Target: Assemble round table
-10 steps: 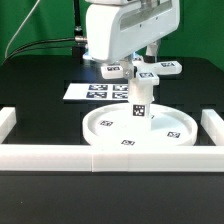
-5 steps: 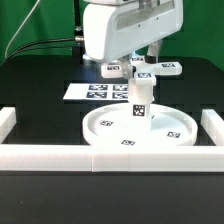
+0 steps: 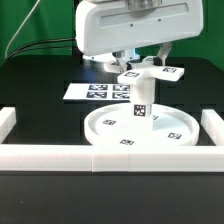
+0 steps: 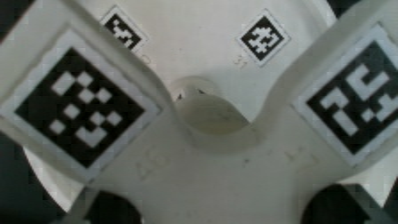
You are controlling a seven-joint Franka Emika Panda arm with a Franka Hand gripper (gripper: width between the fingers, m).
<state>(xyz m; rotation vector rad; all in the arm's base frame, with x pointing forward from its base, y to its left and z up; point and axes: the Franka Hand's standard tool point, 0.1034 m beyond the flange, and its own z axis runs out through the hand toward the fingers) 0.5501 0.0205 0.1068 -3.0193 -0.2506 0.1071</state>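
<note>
Now turning the cross-shaped foot (image 3: pixel 148 73) onto the post (image 3: pixel 140 103).

Compared with a second ago, the foot's arms are pointing in new directions and the wrist is standing swung broadside with them, so the foot is probably being screwed down. It is sitting on top of the post, which is standing upright in the middle of the disc (image 3: pixel 108 129). The gripper (image 3: pixel 140 58) is hanging straight down over it, and its fingertips (image 4: pixel 107 208) are clamping the middle of the foot between them.

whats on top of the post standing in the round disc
The cross-shaped foot piece lies on top of the post. The arm's white head covers its far side, and the joint beneath is hidden.
</note>
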